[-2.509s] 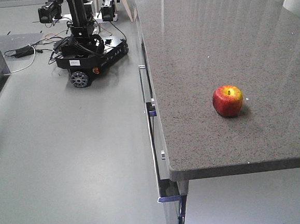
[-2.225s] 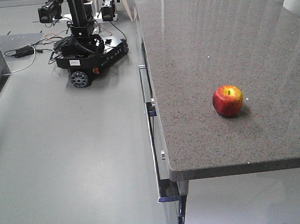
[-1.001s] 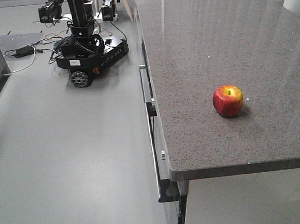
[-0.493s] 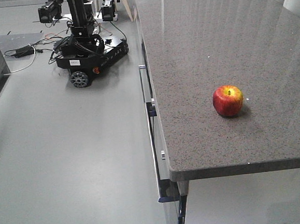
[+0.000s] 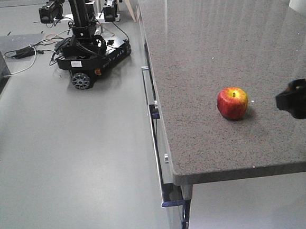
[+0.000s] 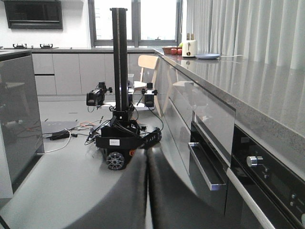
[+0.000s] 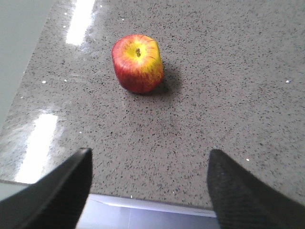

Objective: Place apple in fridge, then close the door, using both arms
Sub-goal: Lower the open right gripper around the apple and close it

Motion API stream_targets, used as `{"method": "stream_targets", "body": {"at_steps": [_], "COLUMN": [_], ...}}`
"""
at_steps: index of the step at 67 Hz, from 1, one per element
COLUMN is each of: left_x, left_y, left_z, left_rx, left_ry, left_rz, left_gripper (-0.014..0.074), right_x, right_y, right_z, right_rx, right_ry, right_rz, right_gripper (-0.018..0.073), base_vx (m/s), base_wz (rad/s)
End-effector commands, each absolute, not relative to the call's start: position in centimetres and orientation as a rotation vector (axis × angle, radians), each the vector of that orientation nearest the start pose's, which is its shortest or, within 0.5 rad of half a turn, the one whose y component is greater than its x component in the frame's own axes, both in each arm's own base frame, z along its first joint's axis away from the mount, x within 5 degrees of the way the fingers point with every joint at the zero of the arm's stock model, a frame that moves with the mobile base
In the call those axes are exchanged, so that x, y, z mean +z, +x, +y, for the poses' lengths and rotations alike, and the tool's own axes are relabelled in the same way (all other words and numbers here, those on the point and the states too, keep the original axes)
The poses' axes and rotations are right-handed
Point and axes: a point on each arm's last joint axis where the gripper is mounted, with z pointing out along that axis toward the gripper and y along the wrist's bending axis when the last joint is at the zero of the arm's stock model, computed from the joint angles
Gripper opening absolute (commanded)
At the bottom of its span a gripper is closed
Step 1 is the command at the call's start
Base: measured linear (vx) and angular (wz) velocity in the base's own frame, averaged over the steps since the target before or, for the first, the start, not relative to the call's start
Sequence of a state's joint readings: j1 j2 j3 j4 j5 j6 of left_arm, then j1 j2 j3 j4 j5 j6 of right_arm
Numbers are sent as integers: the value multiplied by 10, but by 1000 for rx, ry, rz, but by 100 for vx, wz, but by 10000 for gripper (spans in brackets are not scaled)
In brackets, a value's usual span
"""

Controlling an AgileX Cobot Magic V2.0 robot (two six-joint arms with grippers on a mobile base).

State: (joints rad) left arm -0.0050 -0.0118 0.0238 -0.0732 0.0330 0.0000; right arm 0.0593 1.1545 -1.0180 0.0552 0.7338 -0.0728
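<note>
Over on the left, a spare wheeled base (image 5: pixel 84 53) is sitting on the floor, well clear of things. The left arm's fingers (image 6: pixel 128 191) are pointing level, a little above counter height, jaws pressed together with only a sliver of light between them, holding nothing. The apple (image 5: pixel 232 103) is resting upright on the grey surface (image 5: pixel 200 47), fairly near its front edge, untouched. At the far right the right arm (image 5: pixel 299 98) is poking in over the surface, jaws spread wide and empty, the apple lying ahead of the gap and a little off its middle.

That offset is what's worrying me. One finger could be meeting the round fruit before the other and sending it rolling toward the edge and the floor. The fridge isn't showing anywhere.

Half a second back the right arm wasn't in the front view at all; it's only now coming in. The apple hasn't budged.
</note>
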Motion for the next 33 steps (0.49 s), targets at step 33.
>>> {"method": "stream_targets", "body": {"at_steps": [33], "left_x": [201], "left_y": [56], "left_z": [0], "left_rx": [-72], "left_ry": [-64], "left_rz": [1464], "left_gripper": [-6], "right_x": [327], "right_y": [345], "right_z": [28], "right_rx": [97], "right_ry": [-169], "right_rz": [2430], "right_gripper": [592], "base_vx": [0], "base_wz": [0]}}
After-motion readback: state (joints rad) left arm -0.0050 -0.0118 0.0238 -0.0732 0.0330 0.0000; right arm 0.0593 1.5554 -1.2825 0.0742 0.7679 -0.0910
